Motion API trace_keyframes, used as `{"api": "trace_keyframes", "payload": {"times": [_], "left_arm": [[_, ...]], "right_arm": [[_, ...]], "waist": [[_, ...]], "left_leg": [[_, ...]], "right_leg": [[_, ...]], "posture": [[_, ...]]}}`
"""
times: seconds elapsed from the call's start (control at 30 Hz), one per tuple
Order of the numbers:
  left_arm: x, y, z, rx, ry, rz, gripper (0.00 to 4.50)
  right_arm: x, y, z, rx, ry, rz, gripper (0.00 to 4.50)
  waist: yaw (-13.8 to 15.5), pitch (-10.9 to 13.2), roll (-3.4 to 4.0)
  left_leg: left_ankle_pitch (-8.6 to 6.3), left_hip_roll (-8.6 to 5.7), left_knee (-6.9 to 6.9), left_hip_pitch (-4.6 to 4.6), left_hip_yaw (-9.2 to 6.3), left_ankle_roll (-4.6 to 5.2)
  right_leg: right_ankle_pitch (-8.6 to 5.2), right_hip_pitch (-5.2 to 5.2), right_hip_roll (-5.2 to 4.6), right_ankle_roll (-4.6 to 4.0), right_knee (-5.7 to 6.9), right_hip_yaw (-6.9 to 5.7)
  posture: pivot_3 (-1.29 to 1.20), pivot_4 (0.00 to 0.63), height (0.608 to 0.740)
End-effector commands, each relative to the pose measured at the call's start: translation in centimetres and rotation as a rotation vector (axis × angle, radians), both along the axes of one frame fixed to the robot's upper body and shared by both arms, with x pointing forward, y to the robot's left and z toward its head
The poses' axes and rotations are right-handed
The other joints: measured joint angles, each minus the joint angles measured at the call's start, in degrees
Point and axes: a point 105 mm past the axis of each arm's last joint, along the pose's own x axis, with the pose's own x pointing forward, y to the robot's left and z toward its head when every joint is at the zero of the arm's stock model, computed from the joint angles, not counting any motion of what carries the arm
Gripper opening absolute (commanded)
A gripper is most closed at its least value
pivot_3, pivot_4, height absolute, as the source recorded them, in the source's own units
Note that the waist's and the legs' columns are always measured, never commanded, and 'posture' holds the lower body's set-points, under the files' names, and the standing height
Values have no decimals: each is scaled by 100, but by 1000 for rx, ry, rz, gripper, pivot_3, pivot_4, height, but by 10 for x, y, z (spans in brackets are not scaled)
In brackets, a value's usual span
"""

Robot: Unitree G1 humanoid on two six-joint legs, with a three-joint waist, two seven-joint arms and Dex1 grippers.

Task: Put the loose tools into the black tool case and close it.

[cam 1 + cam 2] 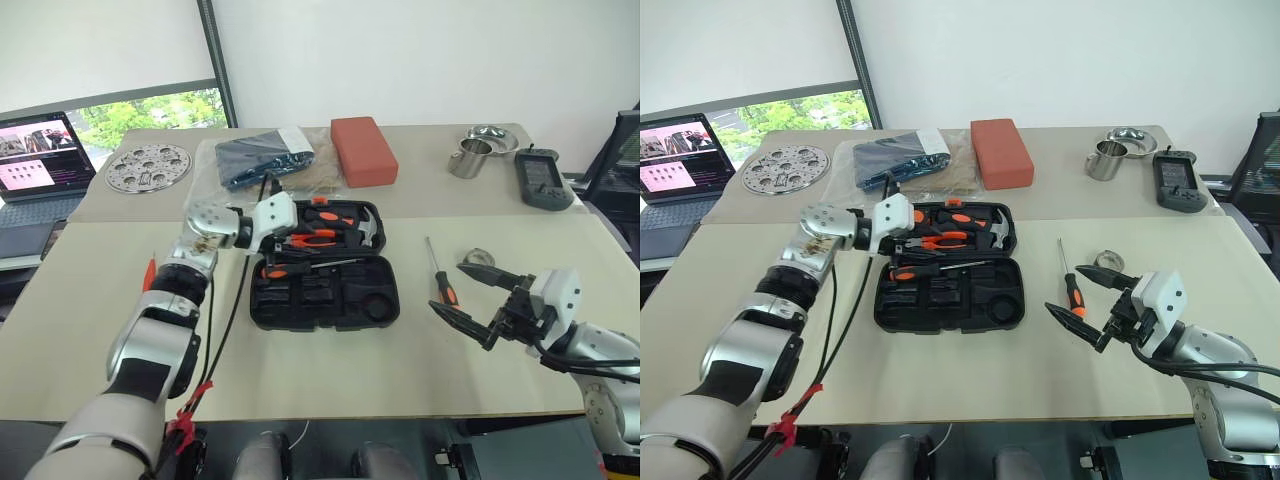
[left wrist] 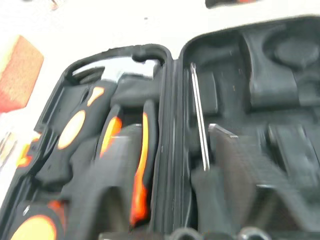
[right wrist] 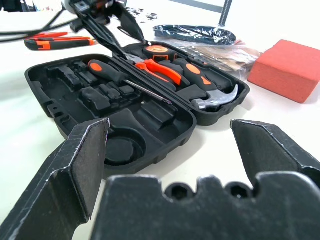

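- Black tool case [image 1: 325, 262] lay open at bench [image 1: 330, 380] centre, a screwdriver [image 3: 127, 80] slotted along its hinge.
- Left claw [image 1: 285, 240] reached sideways over case's left edge; finger gap unreadable, can't tell any hold.
- Right claw [image 1: 1080, 296] hovered level right of case, fingers wide apart, empty; a loose screwdriver [image 1: 1070, 280] lay beside it.

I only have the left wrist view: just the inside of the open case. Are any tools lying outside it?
Observer: Yes. A screwdriver lies on the table to the right of the black tool case.
Operator: Anything on the other side?
Observer: Two orange tools lie on the table to the left of the case, past the left arm.
Operator: Where is the right end effector?
Observer: The right end effector is open and holds nothing. It is above the table, right by that screwdriver.
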Motion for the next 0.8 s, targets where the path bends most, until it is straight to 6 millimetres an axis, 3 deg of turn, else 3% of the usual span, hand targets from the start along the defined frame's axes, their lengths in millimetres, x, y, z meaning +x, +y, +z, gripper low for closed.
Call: {"api": "trace_keyframes", "payload": {"times": [0.03,0.1,0.27,0.8], "left_arm": [[2,-4,4,-117,56,22,381],[0,-5,-3,-112,83,19,41],[-2,9,-34,19,128,49,41],[-1,36,-83,225,172,183,41]], "right_arm": [[-1,4,11,-8,-53,12,4500],[-1,4,10,-8,-53,10,4500],[-2,4,11,-9,-57,3,4500],[-1,8,11,-25,-36,-5,4500]], "waist": [[-7,0,0],[-22,0,0],[-24,0,0],[-69,-4,5]], "left_leg": [[0,0,0,-1,0,0],[0,0,0,0,0,-1],[2,0,0,2,0,-4],[2,0,1,40,-2,-4]], "right_leg": [[0,0,0,0,0,0],[0,0,2,0,0,0],[0,0,4,0,-1,1],[0,7,5,-1,53,17]], "posture": [[0,150,740],[0,150,740],[0,150,740],[0,150,740]]}}
